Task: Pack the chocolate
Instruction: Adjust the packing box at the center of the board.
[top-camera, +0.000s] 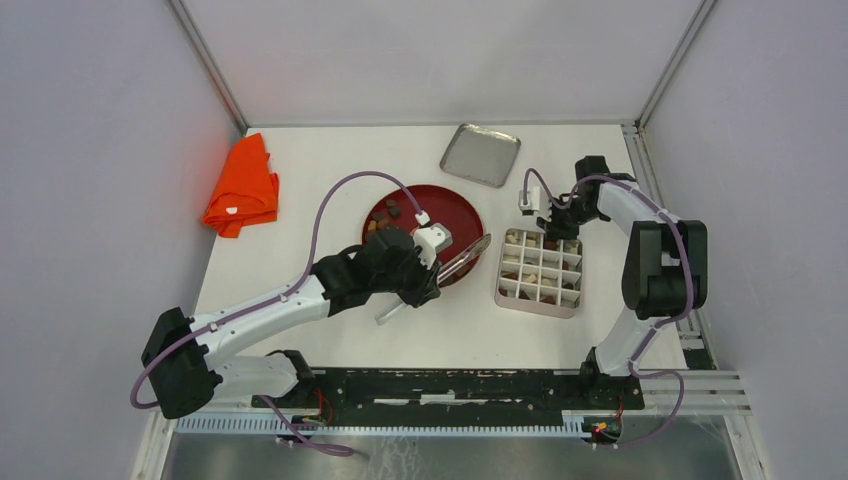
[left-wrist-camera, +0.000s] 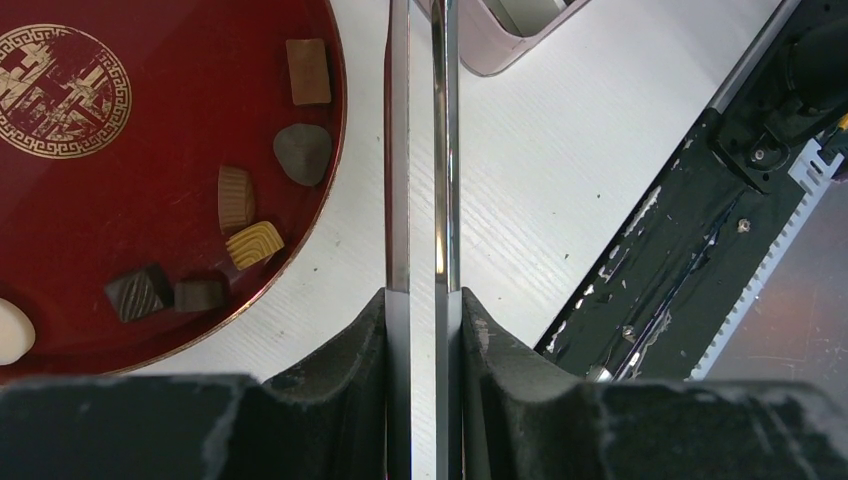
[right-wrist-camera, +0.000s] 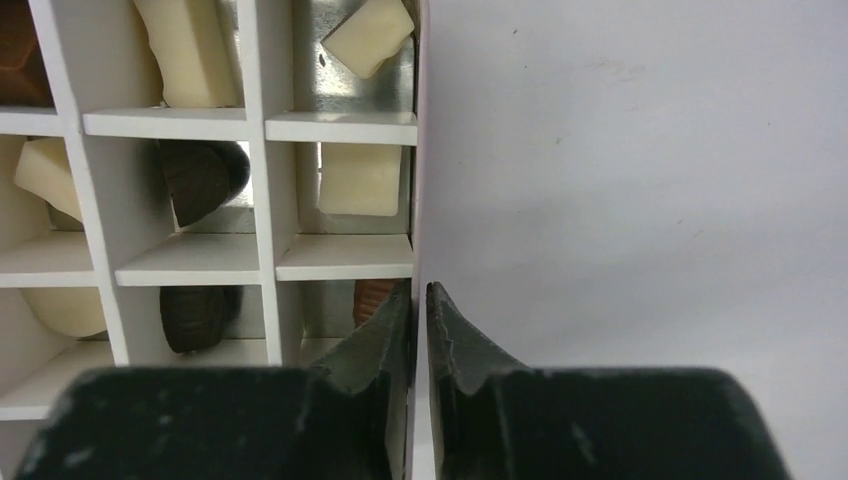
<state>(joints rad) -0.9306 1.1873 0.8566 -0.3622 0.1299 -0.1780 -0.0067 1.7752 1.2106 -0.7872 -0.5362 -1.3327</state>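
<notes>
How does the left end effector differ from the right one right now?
The left end effector is shut on a pair of metal tongs; the right end effector pinches a wall of the divided box directly. The left sits by the rim of the red plate, beside loose chocolates; the right sits beside filled cells. Both are shut, with black fingers.

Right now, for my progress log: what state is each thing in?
left gripper: shut on tongs
right gripper: shut on divided box wall
tongs: blades nearly together
divided box: open, partly filled
red plate: holds several chocolates
metal tray: empty
orange cloth: crumpled
</notes>
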